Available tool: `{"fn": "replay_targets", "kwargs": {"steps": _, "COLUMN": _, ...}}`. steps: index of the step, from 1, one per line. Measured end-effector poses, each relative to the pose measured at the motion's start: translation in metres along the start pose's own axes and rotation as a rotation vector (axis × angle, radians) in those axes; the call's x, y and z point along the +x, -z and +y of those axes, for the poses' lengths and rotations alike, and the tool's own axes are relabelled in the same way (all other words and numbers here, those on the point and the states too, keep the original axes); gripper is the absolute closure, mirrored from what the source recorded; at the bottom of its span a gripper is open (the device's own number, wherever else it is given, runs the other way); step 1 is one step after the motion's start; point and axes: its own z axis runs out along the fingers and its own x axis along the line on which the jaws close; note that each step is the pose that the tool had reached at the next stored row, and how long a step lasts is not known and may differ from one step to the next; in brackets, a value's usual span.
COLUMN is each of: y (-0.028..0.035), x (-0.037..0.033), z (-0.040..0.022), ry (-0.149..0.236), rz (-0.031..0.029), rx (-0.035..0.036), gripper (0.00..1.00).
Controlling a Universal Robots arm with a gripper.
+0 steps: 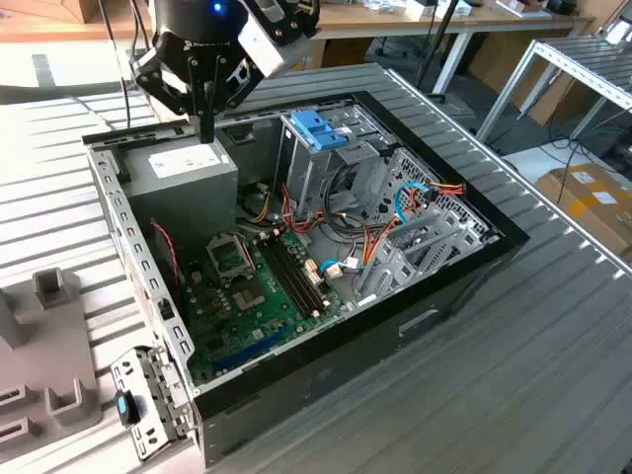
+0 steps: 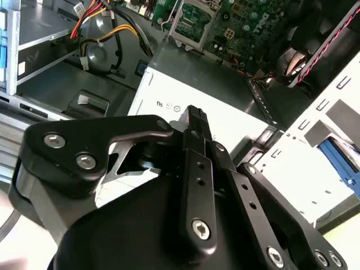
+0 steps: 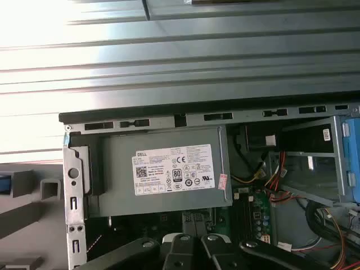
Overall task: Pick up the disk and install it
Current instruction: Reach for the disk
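My gripper (image 1: 205, 126) hangs clenched and empty at eleven o'clock in the exterior view, just above the boxy grey power supply (image 1: 183, 173) with its white sticker. By my judgement nothing is picked up yet, so the whole task is left. Where the disk lies I cannot tell. The perforated sheet-metal drive cage (image 1: 331, 168), at one o'clock from the green motherboard (image 1: 262, 286), carries a blue plastic handle (image 1: 318, 128).

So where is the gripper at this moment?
In the exterior view's left half, the gripper hangs over the grey power-supply box, with the blue-handled drive cage to the exterior view's right of it.
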Motion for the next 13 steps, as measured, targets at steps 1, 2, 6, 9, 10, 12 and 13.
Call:
{"fn": "replay_targets", "kwargs": {"steps": 1, "y": 0.0000, "x": 0.0000, "z": 0.0000, "ry": 0.000, "rz": 0.0000, "rx": 0.0000, "gripper": 0.89}}
{"fn": "replay_targets", "kwargs": {"steps": 2, "y": 0.0000, "x": 0.0002, "z": 0.0000, "ry": 0.000, "rz": 0.0000, "rx": 0.0001, "gripper": 0.89}}
{"fn": "replay_targets", "kwargs": {"steps": 6, "y": 0.0000, "x": 0.0007, "z": 0.0000, "ry": 0.000, "rz": 0.0000, "rx": 0.0000, "gripper": 0.89}}
{"fn": "replay_targets", "kwargs": {"steps": 9, "y": 0.0000, "x": 0.0018, "z": -0.0001, "ry": 0.000, "rz": -0.0001, "rx": 0.0000, "gripper": 0.89}}
{"fn": "replay_targets", "kwargs": {"steps": 10, "y": 0.0000, "x": 0.0020, "z": -0.0001, "ry": 0.000, "rz": 0.0000, "rx": 0.0000, "gripper": 0.89}}
{"fn": "replay_targets", "kwargs": {"steps": 12, "y": 0.0001, "x": 0.0028, "z": -0.0002, "ry": 0.000, "rz": 0.0000, "rx": 0.0000, "gripper": 0.89}}
{"fn": "replay_targets", "kwargs": {"steps": 13, "y": 0.0001, "x": 0.0030, "z": -0.0002, "ry": 0.000, "rz": 0.0000, "rx": 0.0000, "gripper": 0.89}}
